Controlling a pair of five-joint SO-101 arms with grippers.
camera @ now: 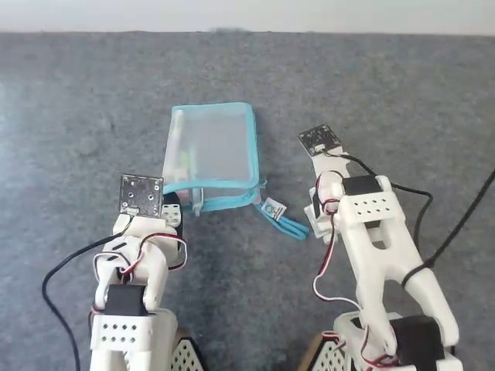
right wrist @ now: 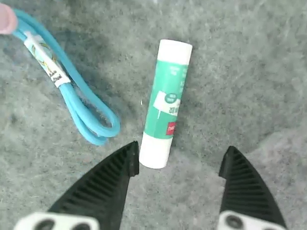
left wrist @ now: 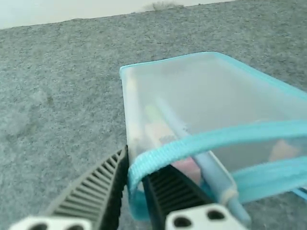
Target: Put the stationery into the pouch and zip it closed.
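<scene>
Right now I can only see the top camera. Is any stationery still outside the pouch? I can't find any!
Observer: Yes. A green and white glue stick lies on the grey mat below the right arm, just in front of the open right hand.
Operator: Is my other hand holding the pouch?
Observer: Yes. The left hand is shut on the edge of the pouch.
Operator: What's inside it?
Observer: A blue pen, plus some pink and green things I can't make out.
</scene>
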